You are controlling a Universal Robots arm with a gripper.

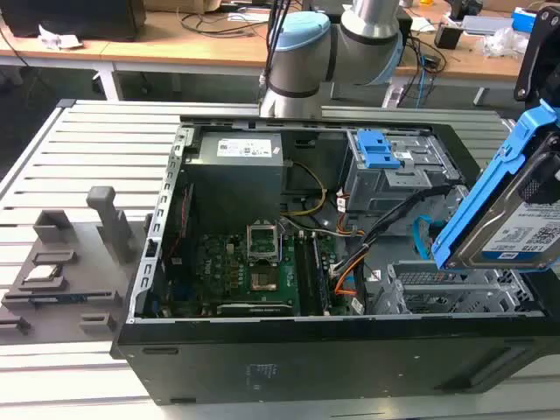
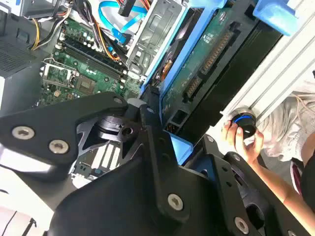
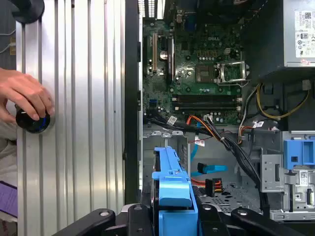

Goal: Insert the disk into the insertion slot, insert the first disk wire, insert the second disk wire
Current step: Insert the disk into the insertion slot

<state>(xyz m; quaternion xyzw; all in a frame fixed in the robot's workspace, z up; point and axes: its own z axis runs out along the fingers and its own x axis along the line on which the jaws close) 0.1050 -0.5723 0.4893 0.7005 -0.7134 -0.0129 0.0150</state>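
The disk (image 1: 516, 219), a silver drive in a blue plastic carrier, hangs tilted above the right end of the open computer case. My gripper (image 3: 174, 216) is shut on it, its black fingers on either side of the blue carrier (image 3: 172, 189). The second wrist view shows the disk's green circuit board (image 2: 206, 59). Just below the disk stands the insertion slot (image 1: 446, 289), a silver perforated cage. The first disk wire (image 3: 210, 184), red and orange with a dark plug, and the second disk wire (image 3: 211, 168), light blue, lie loose inside the case near the slot.
A grey cage with a blue tab (image 1: 389, 162) stands behind the slot, with thick black cables (image 1: 394, 219) running past it. The motherboard (image 1: 254, 262) fills the case middle. A person's hand (image 3: 24, 93) rests on a black knob (image 3: 32, 120) on the ribbed table outside the case.
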